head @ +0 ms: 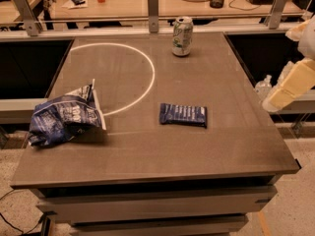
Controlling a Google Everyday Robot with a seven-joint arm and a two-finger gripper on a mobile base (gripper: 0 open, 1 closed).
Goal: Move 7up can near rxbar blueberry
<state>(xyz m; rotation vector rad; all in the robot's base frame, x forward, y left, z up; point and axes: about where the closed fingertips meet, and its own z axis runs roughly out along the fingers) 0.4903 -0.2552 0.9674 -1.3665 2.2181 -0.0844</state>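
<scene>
The 7up can (pixel 182 36), silver-white with green markings, stands upright at the far edge of the table, right of centre. The rxbar blueberry (pixel 183 115), a flat dark blue wrapper, lies flat near the middle of the table, well in front of the can. Cream-coloured fingers of my gripper (pixel 293 85) show at the right edge, beside the table and off its surface. My gripper itself is only partly in view, at the right edge. Nothing is held in sight.
A crumpled blue-and-white chip bag (pixel 64 116) lies at the table's left edge. A white circle line (pixel 147 77) is painted on the grey table (pixel 147 151). A rail with metal posts (pixel 152 4) runs behind the table. A small bottle (pixel 263 85) stands at the right.
</scene>
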